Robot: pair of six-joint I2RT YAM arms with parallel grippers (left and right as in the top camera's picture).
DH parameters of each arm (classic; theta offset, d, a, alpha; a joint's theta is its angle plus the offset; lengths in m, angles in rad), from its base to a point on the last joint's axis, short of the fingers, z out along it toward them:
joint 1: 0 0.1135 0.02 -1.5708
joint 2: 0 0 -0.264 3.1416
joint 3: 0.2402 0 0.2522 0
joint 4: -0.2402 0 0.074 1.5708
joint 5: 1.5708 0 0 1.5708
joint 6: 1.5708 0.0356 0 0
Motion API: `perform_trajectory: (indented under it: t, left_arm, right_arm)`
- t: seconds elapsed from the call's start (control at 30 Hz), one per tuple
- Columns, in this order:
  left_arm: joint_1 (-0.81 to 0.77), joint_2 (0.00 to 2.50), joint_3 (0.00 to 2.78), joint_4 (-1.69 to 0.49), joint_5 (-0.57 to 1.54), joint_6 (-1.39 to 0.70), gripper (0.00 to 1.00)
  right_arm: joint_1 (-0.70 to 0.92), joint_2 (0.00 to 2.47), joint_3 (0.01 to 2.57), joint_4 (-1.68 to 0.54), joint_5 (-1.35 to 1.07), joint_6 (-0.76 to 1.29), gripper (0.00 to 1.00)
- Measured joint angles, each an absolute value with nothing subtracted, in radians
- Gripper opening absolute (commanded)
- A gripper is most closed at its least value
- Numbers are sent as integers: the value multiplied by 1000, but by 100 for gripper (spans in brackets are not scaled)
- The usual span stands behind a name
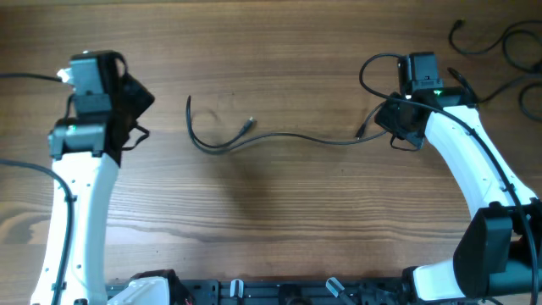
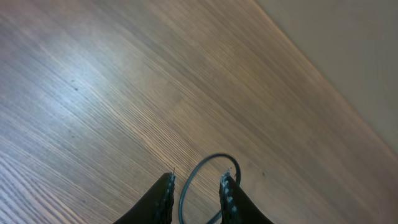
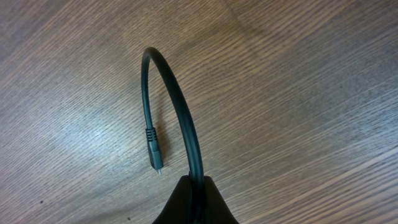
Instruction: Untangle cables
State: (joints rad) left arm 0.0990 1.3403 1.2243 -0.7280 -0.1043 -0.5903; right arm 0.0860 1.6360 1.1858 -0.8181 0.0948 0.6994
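A: Fingertips of the right gripper (image 3: 194, 185) sit closest, at the bottom of its wrist view. How do they stand?

B: Pressed tight together, with no gap between them, clamped on the cable (image 3: 186, 124). Above the grip a short tail of it arches over and comes down to a small plug (image 3: 155, 155) with a metal tip, hanging just above the wooden table (image 3: 298, 74).

A: And from overhead?

B: The right gripper (image 1: 385, 123) is right of centre. From it the cable (image 1: 288, 135) runs left across the middle of the table (image 1: 279, 229) and ends in a hook-shaped curl. A second plug end (image 1: 248, 123) pokes up beside that curl. I cannot tell whether it is one cord or two.

A: What about the left gripper (image 2: 198, 191)?

B: Its fingers are parted, with a clear gap. A cord loop (image 2: 208, 158), thin and black, lies well beyond that gap, much narrower than the opening. It runs well clear of both fingertips. Nothing is pinched there.

A: Where is that gripper overhead?

B: The left gripper (image 1: 135, 106) is at the far left, well apart from the curl.
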Motion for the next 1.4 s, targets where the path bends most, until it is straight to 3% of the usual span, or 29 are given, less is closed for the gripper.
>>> perform_trajectory:
  t: [0.1, 0.17, 0.2, 0.3, 0.4, 0.5, 0.67, 0.93, 0.97, 1.07, 1.4]
  left_arm:
    - [180, 1340, 1226, -767, 26, -599, 33]
    - [173, 1342, 1229, -817, 134, -603, 42]
    - [160, 1346, 1230, -841, 159, -607, 54]
    - [86, 1398, 1235, -921, 208, -611, 57]
    - [-9, 1520, 1234, -947, 200, -613, 73]
    - [-52, 1636, 1234, -931, 165, -611, 75]
    - [-60, 1729, 1234, -855, 131, -609, 62]
    - [-73, 1812, 1234, -806, 133, -598, 53]
    - [-81, 1824, 1234, -806, 136, -598, 47]
    - [-104, 1835, 1234, -793, 141, -591, 4]
    - [0, 1748, 1287, -818, 208, -587, 4]
  right_arm:
    - [86, 1636, 1186, -822, 97, 699, 4]
    - [86, 1636, 1186, -812, 89, 699, 4]
    - [86, 1636, 1186, -807, 86, 699, 4]
    - [86, 1636, 1186, -805, 75, 699, 4]
    - [86, 1636, 1186, -806, 68, 699, 4]
    - [86, 1636, 1186, -807, 67, 691, 5]
    - [86, 1636, 1186, -807, 67, 687, 5]
    - [86, 1636, 1186, -804, 67, 687, 5]
    - [86, 1636, 1186, -804, 67, 687, 5]
    - [86, 1636, 1186, -804, 67, 687, 5]
    - [86, 1636, 1186, -817, 67, 661, 4]
